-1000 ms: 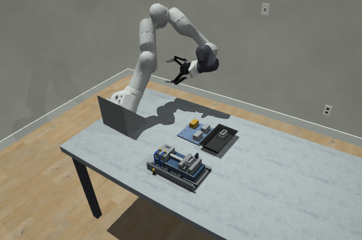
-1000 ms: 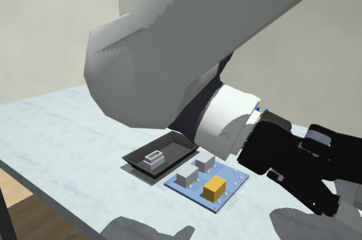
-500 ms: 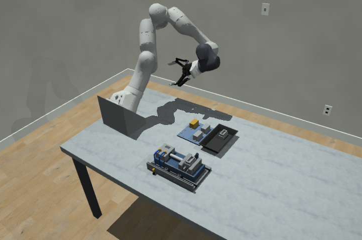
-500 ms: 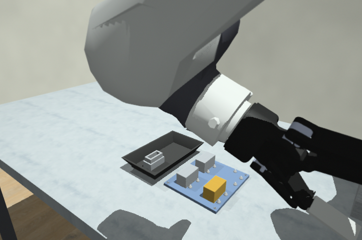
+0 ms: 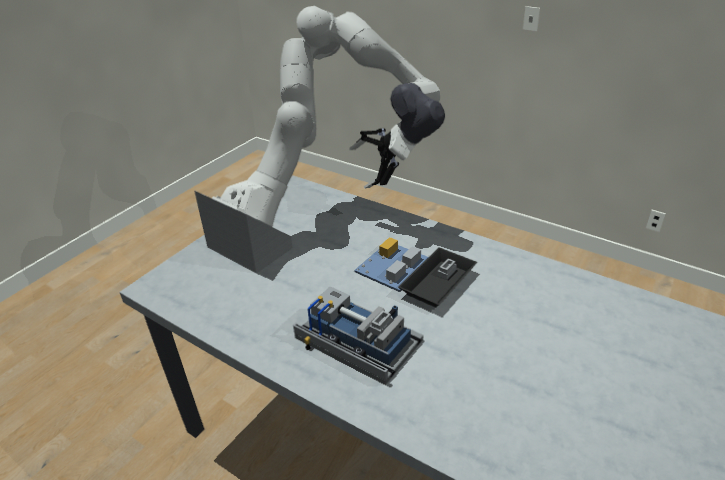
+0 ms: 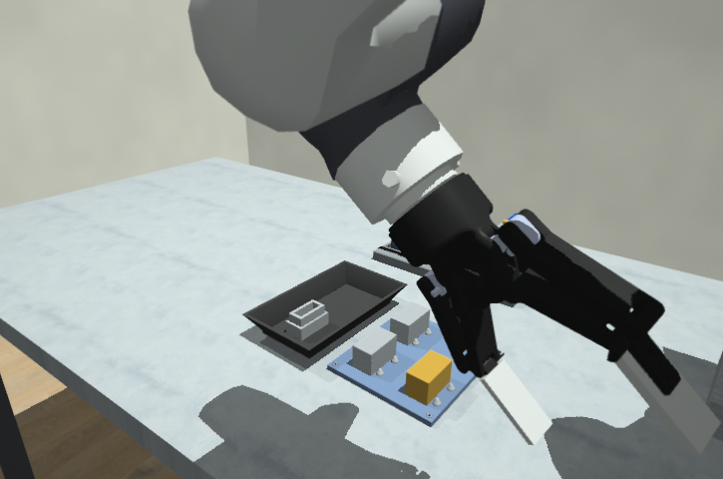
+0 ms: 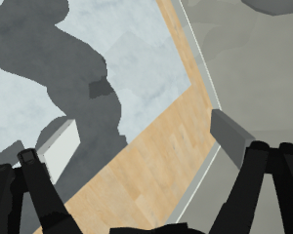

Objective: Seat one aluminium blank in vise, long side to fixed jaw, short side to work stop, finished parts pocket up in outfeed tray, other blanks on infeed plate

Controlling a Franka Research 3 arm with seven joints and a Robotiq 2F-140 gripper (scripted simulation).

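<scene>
The vise [image 5: 357,331] stands near the table's front edge, with blue hoses at its left end. A grey finished part with a pocket on top [image 5: 381,322] sits in the vise opening next to the fixed jaw. The blue infeed plate [image 5: 390,263] [image 6: 401,372] holds two aluminium blanks [image 6: 410,321] [image 6: 374,349] and one brass blank [image 6: 428,376], all lying flat. The dark outfeed tray [image 6: 328,307] holds one finished part [image 6: 307,318], pocket up. My gripper [image 5: 363,165] [image 6: 604,417] is open and empty, high above the table's far edge, well away from the plate and the vise.
A thin grey upright panel stands at the arm's base on the table's left end. In the wrist view my open gripper [image 7: 146,156] frames the table edge, the wooden floor and the wall. In the exterior view my gripper hides most of the vise.
</scene>
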